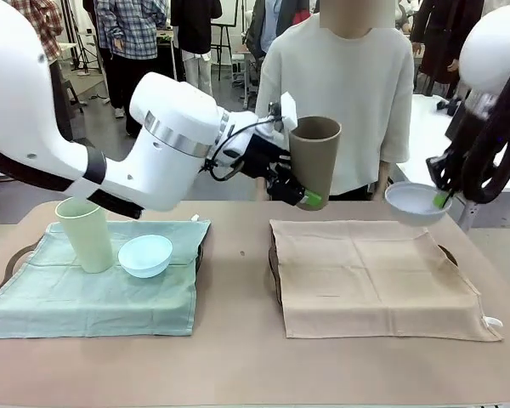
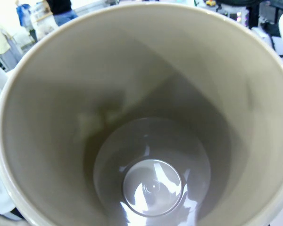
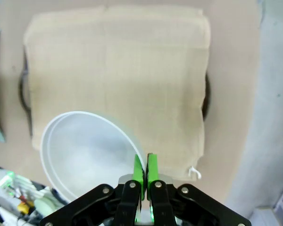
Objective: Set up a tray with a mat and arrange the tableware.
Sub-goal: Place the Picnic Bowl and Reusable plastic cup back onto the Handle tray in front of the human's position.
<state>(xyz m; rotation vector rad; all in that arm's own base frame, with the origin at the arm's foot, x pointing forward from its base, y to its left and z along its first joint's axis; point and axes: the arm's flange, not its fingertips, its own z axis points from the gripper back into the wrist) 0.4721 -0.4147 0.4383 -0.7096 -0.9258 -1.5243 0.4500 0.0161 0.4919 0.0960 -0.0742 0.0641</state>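
1. While it hangs above the counter (image 1: 238,357), the brown cup (image 1: 314,160) is upright, mouth up, at the far left corner of the beige mat and in front of the person (image 1: 340,93) at the far side. The left gripper (image 1: 299,189) grips it low on its wall; a green pad (image 1: 313,200) lies against the cup's near side, so the jaws stand part-spread around the cup. Seen from the left wrist, the cup's inside (image 2: 151,141) is bare down to a shiny round base.
2. White bowl (image 1: 417,203): held in the air at the right, above the far right corner of the beige mat (image 1: 374,276). The right gripper (image 1: 443,199) pinches its rim, jaws pressed nearly together with the thin rim between the green pads (image 3: 139,170). In the right wrist view the bowl (image 3: 87,150) hangs over the edge of the beige mat (image 3: 118,70).
3. Pale green cup (image 1: 86,235): upright on the green mat (image 1: 93,293), toward its far side, partly behind the left arm (image 1: 110,127).
4. Light blue bowl (image 1: 145,255): right way up on the green mat, just beside the pale green cup, on its right.
5. Green mat: spread over a dark tray (image 1: 8,265) whose rim shows at the left edge; some folds near the corners.
6. Beige mat: spread flat over a second dark tray (image 1: 274,270), rim showing at both sides; nothing rests on it.
7. Counter: tan surface, carrying both trays side by side, well apart.
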